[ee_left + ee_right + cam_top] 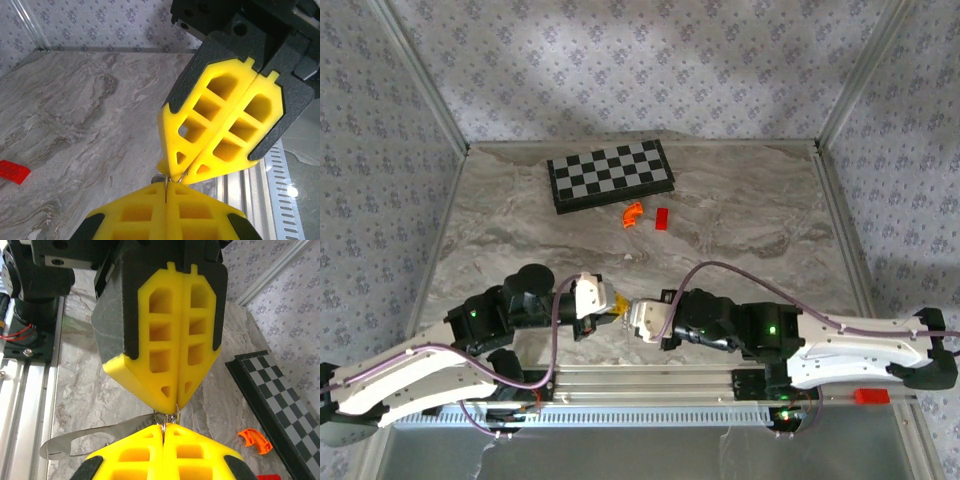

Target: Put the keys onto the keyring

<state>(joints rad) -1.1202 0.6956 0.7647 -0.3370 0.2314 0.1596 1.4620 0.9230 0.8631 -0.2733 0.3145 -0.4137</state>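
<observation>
Thin silvery keyring loop (167,419) pinched nose to nose, mid-air
Its pale flat metal tag (85,445) hangs sideways over the grey marbled bench (75,115). The left end effector (165,192) and right end effector (164,432) are both clenched on that wire, so one uneven tug probably pops it loose.

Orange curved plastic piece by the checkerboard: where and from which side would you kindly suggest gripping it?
Probably the middle of the orange curved plastic piece, from straight above, pinching across its narrow band: it lies flat on the grey marbled table, with open gaps to the small red block and the black-and-white checkerboard.
</observation>
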